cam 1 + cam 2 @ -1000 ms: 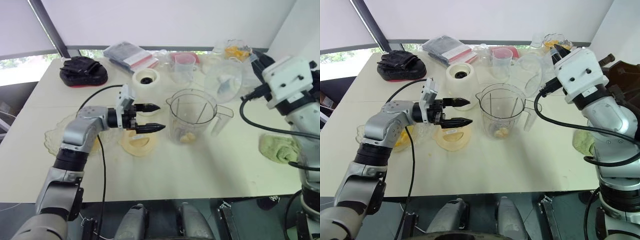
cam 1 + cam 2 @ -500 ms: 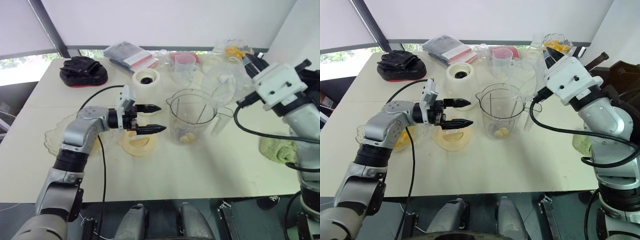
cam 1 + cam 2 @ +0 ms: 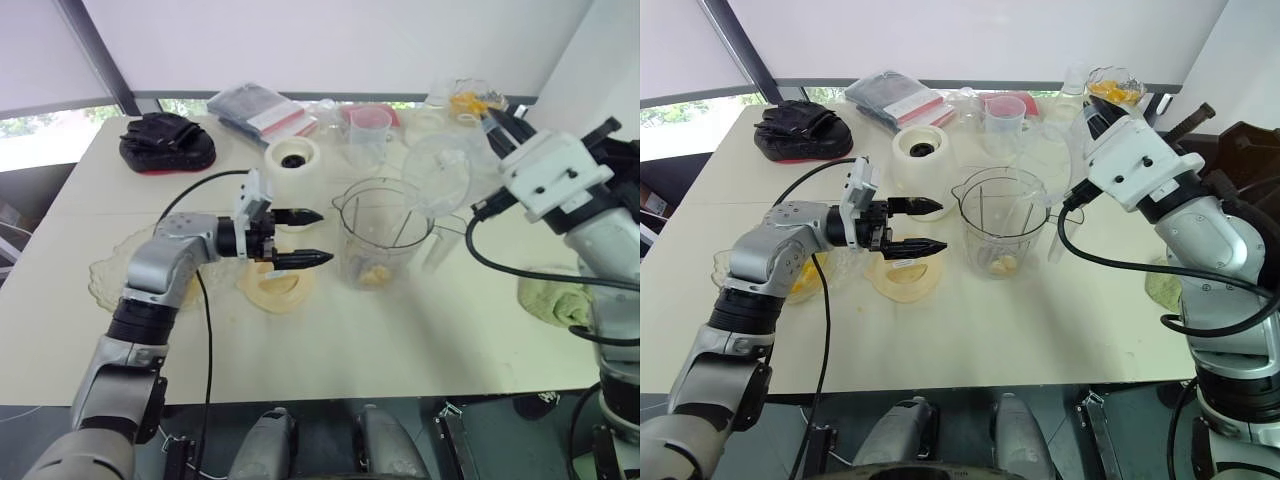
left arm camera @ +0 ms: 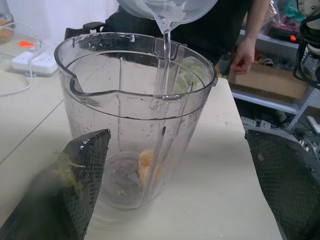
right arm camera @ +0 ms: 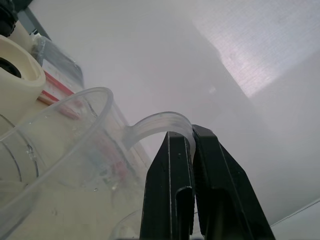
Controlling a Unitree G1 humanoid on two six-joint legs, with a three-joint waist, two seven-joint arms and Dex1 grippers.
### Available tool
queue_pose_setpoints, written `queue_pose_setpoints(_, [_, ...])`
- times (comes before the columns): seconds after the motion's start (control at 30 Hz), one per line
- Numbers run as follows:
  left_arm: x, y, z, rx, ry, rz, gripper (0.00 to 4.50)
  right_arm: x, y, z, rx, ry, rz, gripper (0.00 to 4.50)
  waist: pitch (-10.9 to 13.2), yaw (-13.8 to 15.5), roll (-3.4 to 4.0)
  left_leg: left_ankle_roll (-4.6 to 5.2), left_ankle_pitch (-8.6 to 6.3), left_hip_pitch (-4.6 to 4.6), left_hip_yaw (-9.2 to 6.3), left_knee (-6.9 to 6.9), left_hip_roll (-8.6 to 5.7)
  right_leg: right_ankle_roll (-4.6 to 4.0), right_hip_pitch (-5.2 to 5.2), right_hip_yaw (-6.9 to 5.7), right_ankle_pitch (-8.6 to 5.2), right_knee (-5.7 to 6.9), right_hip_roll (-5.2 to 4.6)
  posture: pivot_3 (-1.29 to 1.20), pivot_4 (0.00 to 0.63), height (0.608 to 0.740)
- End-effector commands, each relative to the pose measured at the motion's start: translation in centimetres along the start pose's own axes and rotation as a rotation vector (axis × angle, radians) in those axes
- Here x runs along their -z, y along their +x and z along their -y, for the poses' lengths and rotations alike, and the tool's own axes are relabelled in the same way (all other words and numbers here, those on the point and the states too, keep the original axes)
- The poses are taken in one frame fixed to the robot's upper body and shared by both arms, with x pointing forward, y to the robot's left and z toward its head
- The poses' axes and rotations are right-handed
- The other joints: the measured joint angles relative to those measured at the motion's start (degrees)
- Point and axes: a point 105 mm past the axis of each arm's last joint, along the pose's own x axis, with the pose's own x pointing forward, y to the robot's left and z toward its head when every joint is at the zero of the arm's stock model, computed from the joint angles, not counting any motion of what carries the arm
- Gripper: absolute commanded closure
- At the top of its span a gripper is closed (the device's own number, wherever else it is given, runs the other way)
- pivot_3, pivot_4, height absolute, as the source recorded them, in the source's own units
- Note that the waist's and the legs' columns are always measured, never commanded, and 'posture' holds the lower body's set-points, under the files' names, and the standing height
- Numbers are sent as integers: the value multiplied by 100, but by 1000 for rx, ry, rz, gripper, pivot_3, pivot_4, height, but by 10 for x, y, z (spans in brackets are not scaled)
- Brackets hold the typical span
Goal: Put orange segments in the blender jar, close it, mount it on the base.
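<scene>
Fingers (image 5: 167, 190) of R gripper (image 5: 192, 134) clamp cup (image 3: 445, 168) handle, tipped over jar (image 4: 135, 125).

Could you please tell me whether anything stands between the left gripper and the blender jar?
Nothing visible does: the open left gripper faces the blender jar across bare table, with the cream lid lying beneath it rather than ahead. From above, the right gripper tips a clear measuring cup, pouring water into the jar.

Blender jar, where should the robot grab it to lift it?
By the handle, coming from the robot's right. The blender jar stands upright with a wide, smooth wall, and the handle sticks out on that side, slim enough for a gripper to close on. The right gripper is shut on the cup.
</scene>
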Motion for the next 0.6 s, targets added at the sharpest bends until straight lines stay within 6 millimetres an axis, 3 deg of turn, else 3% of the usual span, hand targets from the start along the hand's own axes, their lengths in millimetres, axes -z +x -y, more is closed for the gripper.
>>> queue_pose_setpoints(0.03, [-8, 0, 4, 13, 39, 14, 0, -4, -2, 9, 48, -3, 19, 4442, 0, 0, 0, 0, 0, 0, 0, 0, 0, 0, 0, 0, 0, 0, 0, 0, 150, 740])
queue_pose_setpoints(0.47, [-8, 0, 3, 14, 39, 9, 0, 38, -16, 43, 462, 640, -134, 4442, 1, -7, 1, -6, 3, -2, -4, -2, 0, 0, -4, -1, 0, 1, -1, 0, 150, 740])
queue_pose_setpoints(0.6, [-7, 1, 3, 18, 40, 7, 0, 64, -30, 55, 653, 763, -202, 4442, 1, -6, 1, -6, 3, -3, -4, -5, 0, 0, -6, 0, 0, 1, -1, 0, 150, 740])
